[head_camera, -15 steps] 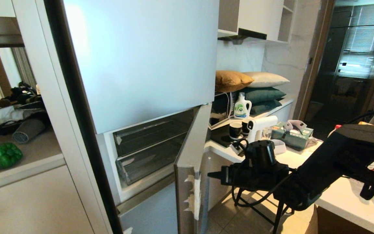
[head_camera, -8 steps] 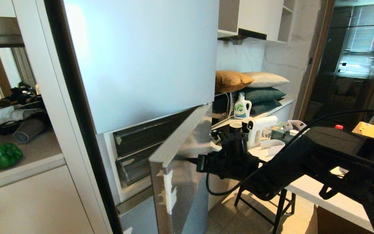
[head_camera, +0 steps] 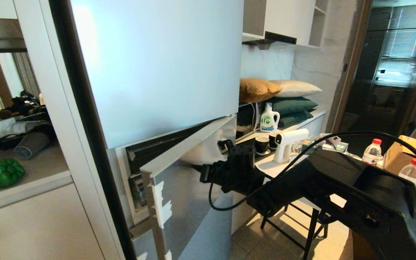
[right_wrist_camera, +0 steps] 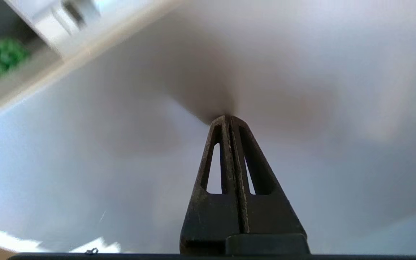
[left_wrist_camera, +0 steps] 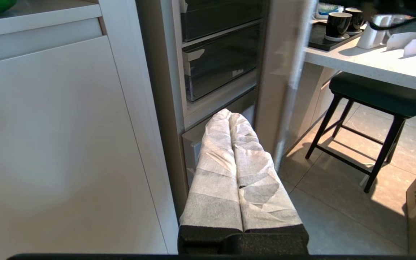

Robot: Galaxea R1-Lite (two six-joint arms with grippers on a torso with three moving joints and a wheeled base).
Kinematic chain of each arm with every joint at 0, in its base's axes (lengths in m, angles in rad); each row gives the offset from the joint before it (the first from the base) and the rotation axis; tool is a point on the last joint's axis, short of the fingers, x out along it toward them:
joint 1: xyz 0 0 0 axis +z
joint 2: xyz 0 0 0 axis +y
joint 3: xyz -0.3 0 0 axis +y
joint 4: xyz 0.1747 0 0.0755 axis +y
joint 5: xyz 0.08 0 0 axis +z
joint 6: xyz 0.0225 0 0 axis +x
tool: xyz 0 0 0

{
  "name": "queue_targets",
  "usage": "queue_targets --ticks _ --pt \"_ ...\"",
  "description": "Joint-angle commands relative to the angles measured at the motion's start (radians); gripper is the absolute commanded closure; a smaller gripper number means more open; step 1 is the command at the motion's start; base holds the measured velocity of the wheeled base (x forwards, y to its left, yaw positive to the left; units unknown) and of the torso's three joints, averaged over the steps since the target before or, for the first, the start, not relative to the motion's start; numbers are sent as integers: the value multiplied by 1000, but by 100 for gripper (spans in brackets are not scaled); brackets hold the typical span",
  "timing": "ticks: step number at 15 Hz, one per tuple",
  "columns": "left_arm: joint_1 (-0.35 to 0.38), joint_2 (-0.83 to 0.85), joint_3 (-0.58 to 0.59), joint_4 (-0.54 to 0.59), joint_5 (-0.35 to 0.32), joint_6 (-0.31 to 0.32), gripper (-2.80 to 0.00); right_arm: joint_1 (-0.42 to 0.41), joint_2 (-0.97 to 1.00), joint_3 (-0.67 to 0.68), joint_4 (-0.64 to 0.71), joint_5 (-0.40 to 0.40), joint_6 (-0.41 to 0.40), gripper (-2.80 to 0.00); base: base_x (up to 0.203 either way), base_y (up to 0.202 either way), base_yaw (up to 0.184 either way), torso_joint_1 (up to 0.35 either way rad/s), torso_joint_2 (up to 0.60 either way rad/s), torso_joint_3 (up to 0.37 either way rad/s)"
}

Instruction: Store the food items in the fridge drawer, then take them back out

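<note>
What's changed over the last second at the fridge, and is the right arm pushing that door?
The right tool, shut and empty, has swept toward the fridge with its tips against the lower fridge door, swinging it most of the way closed over the clear drawers. Nothing was gripped or released. Water bottles on the counter have come into view behind the arm. The green pepper stays on the ledge; the left tool stays parked and shut.

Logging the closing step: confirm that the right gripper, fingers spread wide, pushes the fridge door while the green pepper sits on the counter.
Wrong on the fingers: the right gripper is shut, tips together against the fridge door, as the right wrist view shows. The green pepper does sit on the counter.
</note>
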Motion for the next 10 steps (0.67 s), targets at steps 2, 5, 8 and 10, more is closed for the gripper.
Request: queue_targets --ticks 2,5,8,10 --pt "0 -2 0 1 0 0 0 27 54 -28 -97 -13 -63 0 0 0 0 0 0 0" --pt "0 -2 0 1 0 0 0 43 103 -90 -112 -20 -163 0 0 0 0 0 0 0" --pt "0 -1 0 1 0 0 0 50 171 -219 -109 -88 -179 0 0 0 0 0 0 0" --pt "1 -2 0 1 0 0 0 56 192 -256 -107 -119 -182 0 0 0 0 0 0 0"
